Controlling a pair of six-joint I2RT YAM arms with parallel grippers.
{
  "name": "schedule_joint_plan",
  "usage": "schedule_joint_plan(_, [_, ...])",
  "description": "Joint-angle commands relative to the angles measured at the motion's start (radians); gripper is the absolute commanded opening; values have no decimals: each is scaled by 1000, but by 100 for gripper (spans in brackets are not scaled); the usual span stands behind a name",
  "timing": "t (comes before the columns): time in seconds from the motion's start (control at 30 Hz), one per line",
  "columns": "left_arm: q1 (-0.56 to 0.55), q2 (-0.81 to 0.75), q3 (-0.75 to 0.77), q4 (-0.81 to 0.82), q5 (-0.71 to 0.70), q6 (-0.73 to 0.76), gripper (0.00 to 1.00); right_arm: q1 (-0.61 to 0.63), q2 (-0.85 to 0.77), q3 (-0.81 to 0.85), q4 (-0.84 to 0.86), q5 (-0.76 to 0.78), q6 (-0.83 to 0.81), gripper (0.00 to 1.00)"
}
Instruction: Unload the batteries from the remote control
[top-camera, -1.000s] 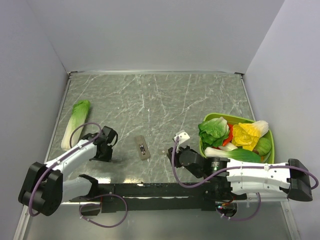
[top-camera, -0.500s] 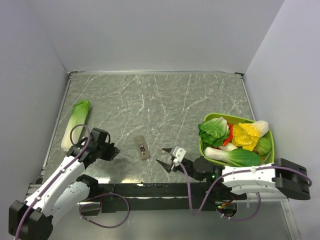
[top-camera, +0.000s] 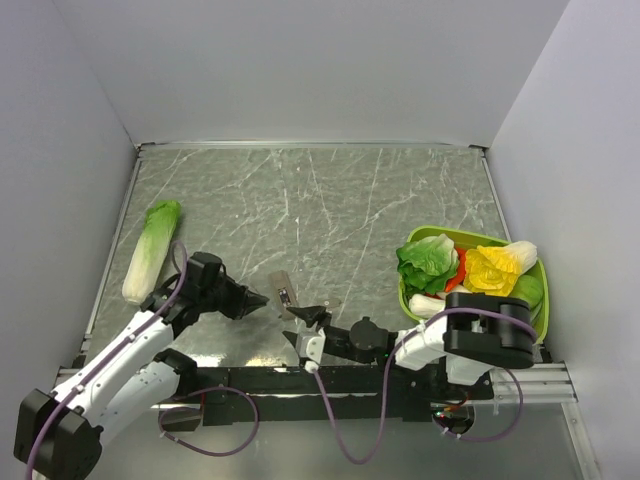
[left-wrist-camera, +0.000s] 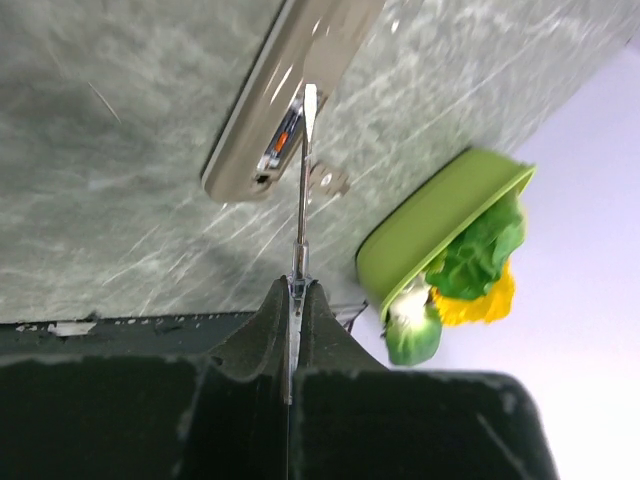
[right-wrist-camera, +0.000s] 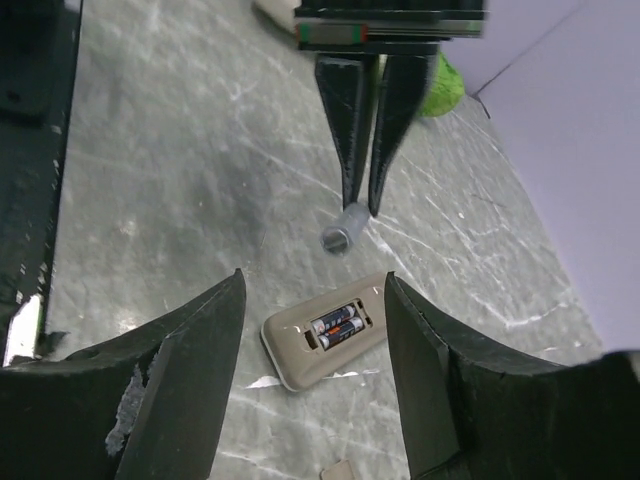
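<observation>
Now: one remote (right-wrist-camera: 300, 358), two batteries (right-wrist-camera: 337, 325) inside; left claw (left-wrist-camera: 297, 288) pinching thin rod (left-wrist-camera: 303, 180); right claw (right-wrist-camera: 312, 280) agape.

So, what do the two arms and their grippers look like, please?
Both the left arm and the right arm have white shells with black joints. A purple cable runs along each arm. The left gripper and the right gripper have black, tapering fingers. One right finger shows a pale scuff.

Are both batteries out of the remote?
No, the right wrist view shows the batteries seated in the open compartment of the remote control.
</observation>
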Motion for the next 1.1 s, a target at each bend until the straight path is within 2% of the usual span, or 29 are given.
schedule_joint_plan(0.0, [-16,-3,-14,64,79,31,1,10,58,42,328,-5,-83,63])
schedule_joint_plan(0.5, [-34,-47,-43,87,102,19,1,12,110,129,256,2,-82,54])
schedule_joint_plan(0.73, [-34,-56,-59,111,122,19,1,12,141,151,256,40,-74,43])
schedule_joint_plan(0.93, [-34,-64,-63,128,129,1,1,12,170,131,352,117,-40,45])
schedule_joint_plan(1.07, [-34,-93,-92,204,151,-44,1,12,161,114,394,170,53,47])
